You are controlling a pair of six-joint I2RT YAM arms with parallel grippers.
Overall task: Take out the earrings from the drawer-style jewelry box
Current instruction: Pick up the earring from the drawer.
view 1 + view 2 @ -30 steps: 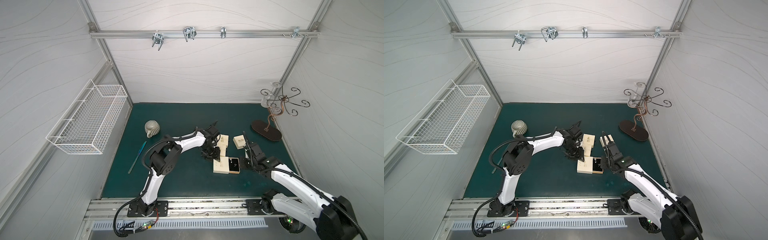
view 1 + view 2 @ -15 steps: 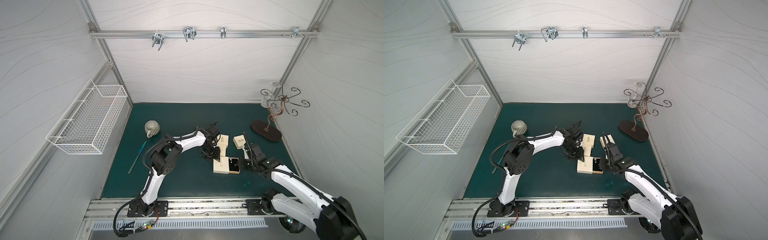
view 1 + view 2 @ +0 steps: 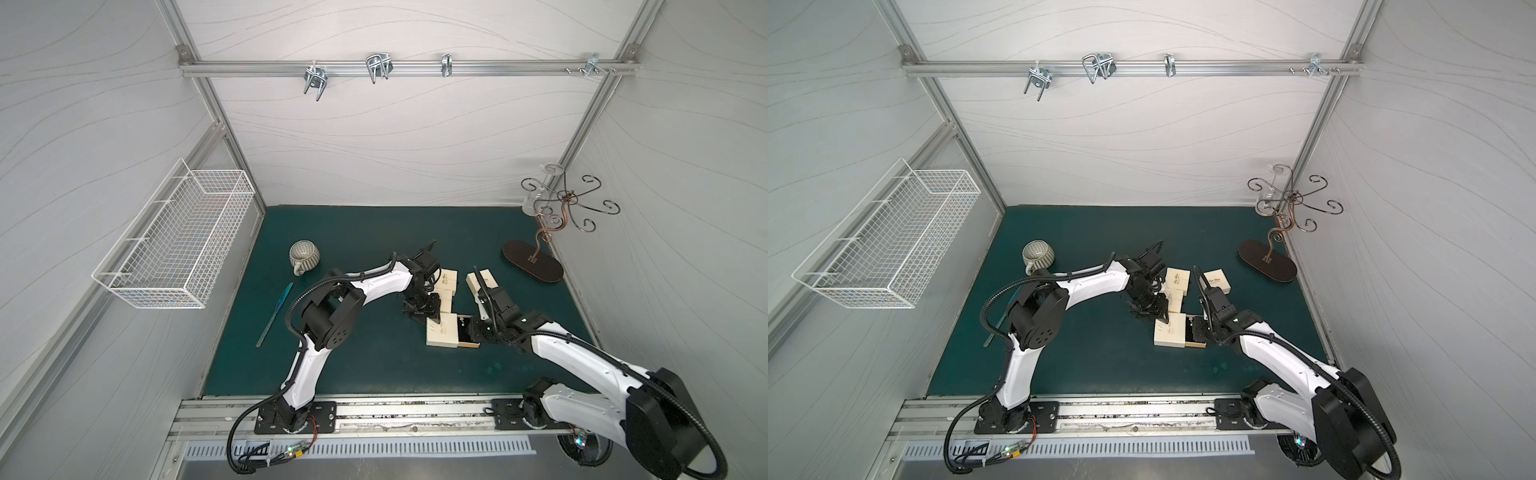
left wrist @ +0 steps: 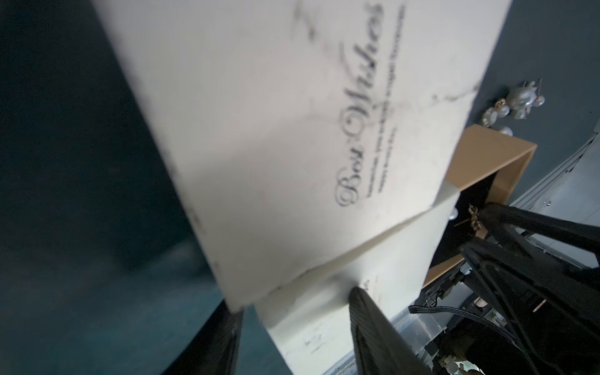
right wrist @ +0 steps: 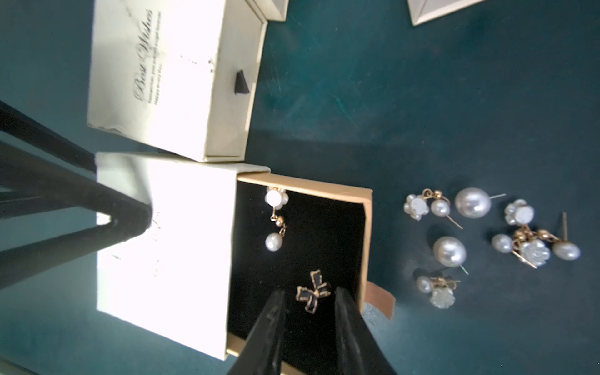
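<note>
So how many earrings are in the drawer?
2: a pearl drop earring in the drawer's corner by the jewelry box sleeve, and a black bow earring between the right gripper's open fingertips. The sleeve may hide more.

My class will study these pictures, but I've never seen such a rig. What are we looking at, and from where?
Two white robot arms work over a green mat, each ending in a two-fingered pincer. Both top views look down from overhead; each wrist view rides on an arm. The jewelry box has its drawer pulled out. Inside lie a pearl drop earring and a black bow earring; the right pincer, open, straddles the bow without gripping it. More pearl earrings lie on the mat. The left pincer sits against the box. Nearby: other cream boxes, a mug, a jewelry stand.
</note>
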